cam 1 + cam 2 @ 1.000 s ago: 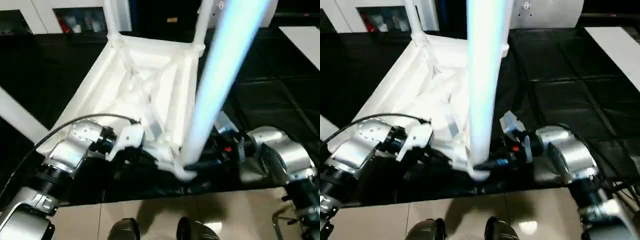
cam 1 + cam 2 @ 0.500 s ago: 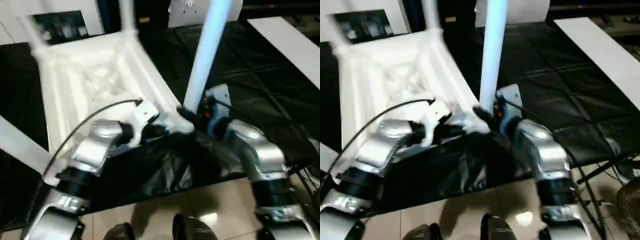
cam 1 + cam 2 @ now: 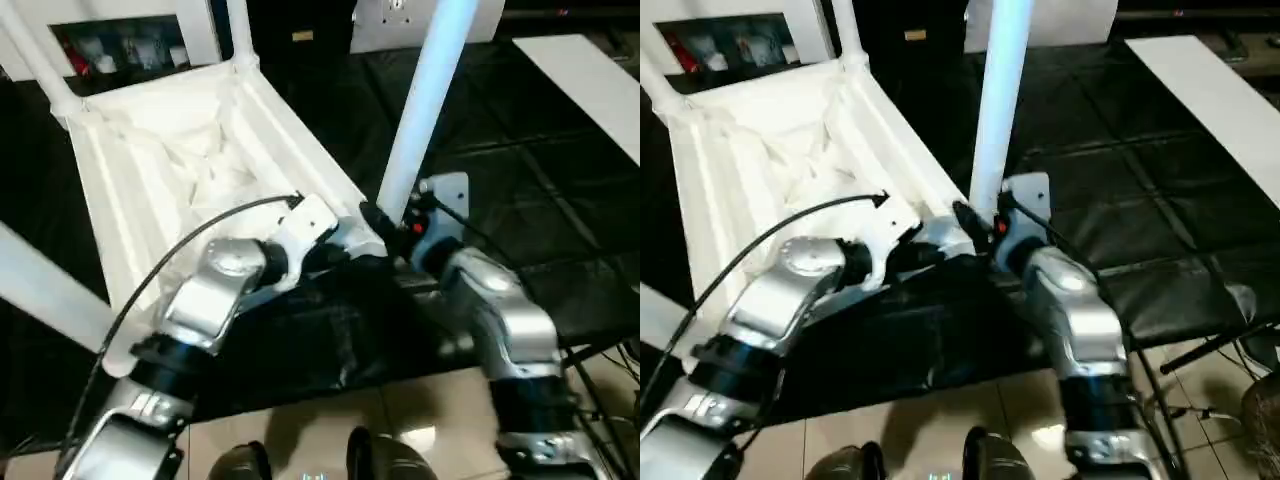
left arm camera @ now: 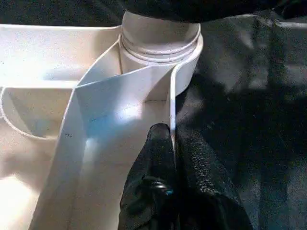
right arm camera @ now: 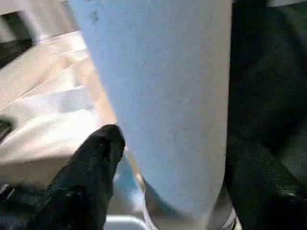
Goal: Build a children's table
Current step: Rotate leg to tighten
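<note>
Since a second ago both forearms have swung inward. Upside down on the black mat (image 3: 560, 230), the white ribbed plastic tabletop (image 3: 170, 170) is light, stiff and slick; its rim (image 4: 171, 122) is pinched by the closed left gripper (image 4: 168, 143). Right gripper (image 5: 163, 143) straddles the white tapered leg (image 3: 425, 105); whether it grips, I cannot tell.

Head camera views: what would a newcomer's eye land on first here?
The tall white leg rising from the near corner socket of the upturned table top, with the right gripper straddling its base. Beside it, the left gripper is pinched on the top's thin edge wall, on black matting.
</note>
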{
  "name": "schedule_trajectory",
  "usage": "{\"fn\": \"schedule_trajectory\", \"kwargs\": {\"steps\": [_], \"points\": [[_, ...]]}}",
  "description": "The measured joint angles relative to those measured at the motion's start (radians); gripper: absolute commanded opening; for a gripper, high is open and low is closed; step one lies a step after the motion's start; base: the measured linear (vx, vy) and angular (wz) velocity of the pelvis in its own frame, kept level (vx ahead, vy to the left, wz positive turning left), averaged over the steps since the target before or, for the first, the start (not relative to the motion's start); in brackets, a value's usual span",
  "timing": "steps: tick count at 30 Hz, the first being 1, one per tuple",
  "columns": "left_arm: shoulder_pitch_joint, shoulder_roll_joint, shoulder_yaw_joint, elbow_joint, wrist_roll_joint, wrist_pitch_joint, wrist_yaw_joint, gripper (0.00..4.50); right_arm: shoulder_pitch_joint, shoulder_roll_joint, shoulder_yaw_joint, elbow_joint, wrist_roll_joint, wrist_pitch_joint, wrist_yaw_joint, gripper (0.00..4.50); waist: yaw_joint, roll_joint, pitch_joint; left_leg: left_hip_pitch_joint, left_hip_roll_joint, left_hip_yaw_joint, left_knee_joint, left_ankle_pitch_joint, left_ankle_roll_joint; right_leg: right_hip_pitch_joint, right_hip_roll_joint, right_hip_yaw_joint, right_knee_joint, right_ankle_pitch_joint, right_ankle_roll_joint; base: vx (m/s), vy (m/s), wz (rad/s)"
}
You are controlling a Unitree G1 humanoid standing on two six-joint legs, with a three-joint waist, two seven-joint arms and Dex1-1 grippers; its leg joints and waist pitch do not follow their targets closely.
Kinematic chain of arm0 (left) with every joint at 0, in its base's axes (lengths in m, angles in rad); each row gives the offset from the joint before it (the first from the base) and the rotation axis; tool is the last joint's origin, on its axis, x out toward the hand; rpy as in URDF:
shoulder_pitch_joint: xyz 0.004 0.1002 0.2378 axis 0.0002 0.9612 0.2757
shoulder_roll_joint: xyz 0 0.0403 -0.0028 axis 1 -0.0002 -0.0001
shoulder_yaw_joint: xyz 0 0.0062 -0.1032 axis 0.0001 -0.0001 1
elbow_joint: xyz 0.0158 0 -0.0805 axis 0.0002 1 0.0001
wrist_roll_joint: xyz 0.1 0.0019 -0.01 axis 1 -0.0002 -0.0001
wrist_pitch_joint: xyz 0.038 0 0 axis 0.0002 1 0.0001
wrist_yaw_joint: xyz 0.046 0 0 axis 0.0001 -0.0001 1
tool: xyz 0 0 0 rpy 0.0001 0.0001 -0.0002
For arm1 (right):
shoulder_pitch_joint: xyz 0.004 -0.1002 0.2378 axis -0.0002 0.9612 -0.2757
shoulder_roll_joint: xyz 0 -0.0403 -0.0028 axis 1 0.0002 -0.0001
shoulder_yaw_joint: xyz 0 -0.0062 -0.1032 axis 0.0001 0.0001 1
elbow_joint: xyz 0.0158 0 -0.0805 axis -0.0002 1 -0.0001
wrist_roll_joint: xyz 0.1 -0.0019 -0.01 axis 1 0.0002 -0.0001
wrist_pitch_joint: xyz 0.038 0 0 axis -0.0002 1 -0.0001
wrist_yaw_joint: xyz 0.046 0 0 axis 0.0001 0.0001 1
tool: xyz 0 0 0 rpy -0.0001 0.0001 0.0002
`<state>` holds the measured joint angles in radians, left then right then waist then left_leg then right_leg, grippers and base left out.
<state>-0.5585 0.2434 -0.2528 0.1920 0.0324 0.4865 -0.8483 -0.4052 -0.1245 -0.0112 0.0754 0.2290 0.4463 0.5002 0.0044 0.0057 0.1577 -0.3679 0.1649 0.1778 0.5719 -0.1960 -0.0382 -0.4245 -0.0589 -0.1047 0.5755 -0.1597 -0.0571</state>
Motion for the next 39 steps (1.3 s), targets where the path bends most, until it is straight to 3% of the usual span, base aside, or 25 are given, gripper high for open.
{"fn": "schedule_trajectory", "kwargs": {"steps": [7,11,15,21,29,39], "points": [[0.048,0.141,-0.021,0.002,-0.05,-0.177,-0.201,0.0,0.03,-0.183,0.063,-0.006,0.04,-0.072,0.324,4.13,0.006,0.007,0.004,0.0,0.001,0.0,0.0,0.0,0.0,-0.001,0.0,-0.001,0.001,0.0,0.0,0.0,0.0,0.0],[0.067,0.205,-0.04,0.001,-0.074,-0.27,-0.324,0.0,0.013,-0.266,0.101,0.03,0.052,-0.132,0.504,4.48,0.033,0.007,0.004,0.0,0.001,0.0,0.002,0.0,0.0,-0.001,0.0,-0.002,0.0,0.0,0.0,0.0,0.0,0.0],[0.075,0.234,-0.053,0.01,-0.083,-0.334,-0.406,0.0,0.0,-0.316,0.116,0.052,0.064,-0.195,0.654,4.48,0.048,0.006,0.004,-0.001,0.0,0.0,0.004,0.0,0.001,0.0,-0.002,-0.001,0.001,0.0,0.0,0.0,0.0,0.0],[0.062,0.286,-0.07,0.067,-0.104,-0.445,-0.508,0.0,-0.015,-0.384,0.185,0.106,0.098,-0.262,0.92,4.48,0.054,0.005,0.004,0.0,0.001,0.0,0.006,0.0,0.001,0.0,-0.001,-0.002,0.003,0.0,-0.001,0.0,0.0,0.0],[0.034,0.288,-0.082,0.118,-0.107,-0.505,-0.575,0.0,-0.083,-0.386,0.219,0.197,0.114,-0.286,1.046,3.7,0.061,-0.002,0.004,-0.001,0.001,0.0,0.008,0.0,0.001,0.001,-0.001,-0.002,0.003,0.0,-0.001,0.0,0.0,0.0],[0.019,0.283,-0.096,0.141,-0.108,-0.539,-0.603,0.0,-0.111,-0.388,0.239,0.249,0.123,-0.296,1.089,2.92,0.078,-0.002,0.004,-0.001,0.001,0.0,0.008,0.0,0.001,0.001,-0.001,-0.003,0.003,0.0,-0.001,0.0,0.0,0.0]]}}
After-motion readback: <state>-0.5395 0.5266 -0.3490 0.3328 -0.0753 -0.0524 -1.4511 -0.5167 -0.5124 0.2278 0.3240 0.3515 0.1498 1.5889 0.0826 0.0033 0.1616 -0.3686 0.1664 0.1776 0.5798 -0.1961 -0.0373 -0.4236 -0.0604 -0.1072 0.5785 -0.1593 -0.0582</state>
